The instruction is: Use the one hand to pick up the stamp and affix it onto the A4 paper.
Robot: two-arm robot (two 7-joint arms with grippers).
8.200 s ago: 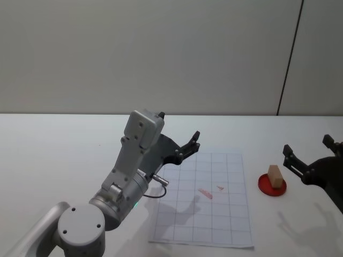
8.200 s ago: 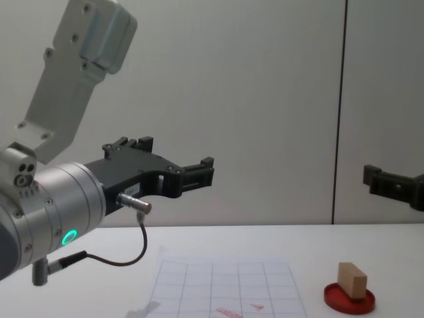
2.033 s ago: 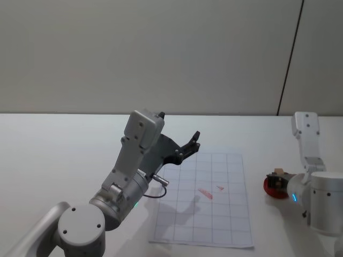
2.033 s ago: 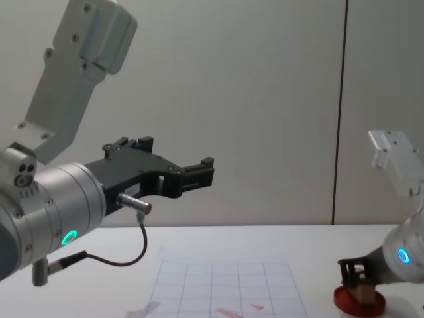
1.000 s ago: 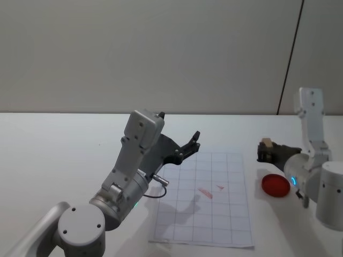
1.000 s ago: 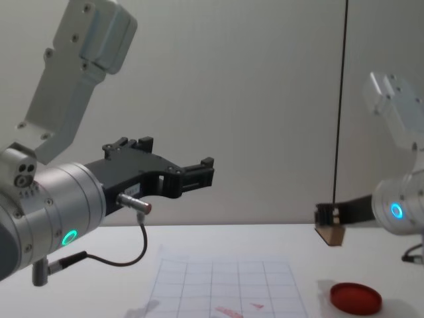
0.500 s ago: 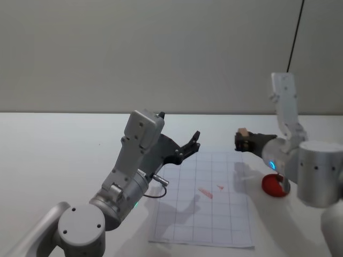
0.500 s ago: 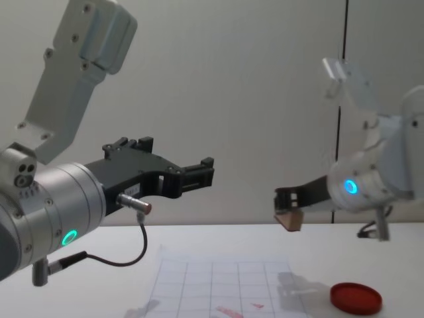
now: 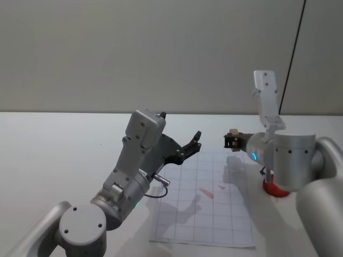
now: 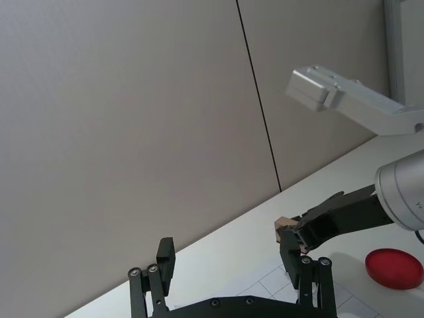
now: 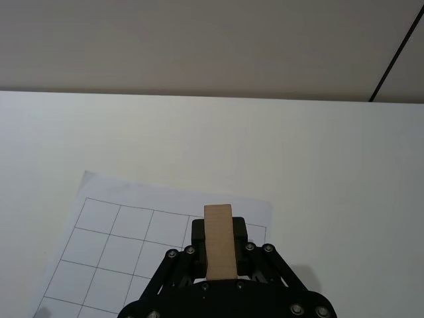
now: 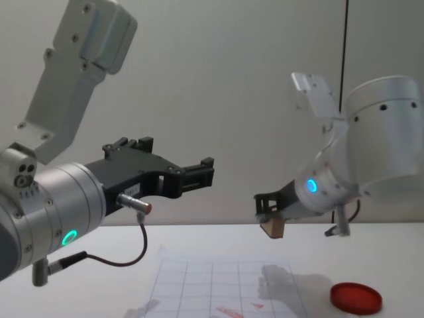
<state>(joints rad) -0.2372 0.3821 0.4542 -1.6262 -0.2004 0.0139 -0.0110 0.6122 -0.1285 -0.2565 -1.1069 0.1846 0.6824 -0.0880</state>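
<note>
Stamp (image 11: 218,240) airborne. Nearest, A4 paper (image 9: 214,210) flat on table, red dish (image 12: 356,297) off its right edge. Left gripper (image 9: 190,144) raised over paper's left side, fingers apart. Farther, right gripper (image 12: 268,211) clamps stamp above paper's far right corner.

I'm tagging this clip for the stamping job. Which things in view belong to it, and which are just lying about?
Job: right end effector, shut on the stamp; A4 paper below it.
Lying about: red dish right of the paper; left end effector, open, idle, raised near the paper's left side.
</note>
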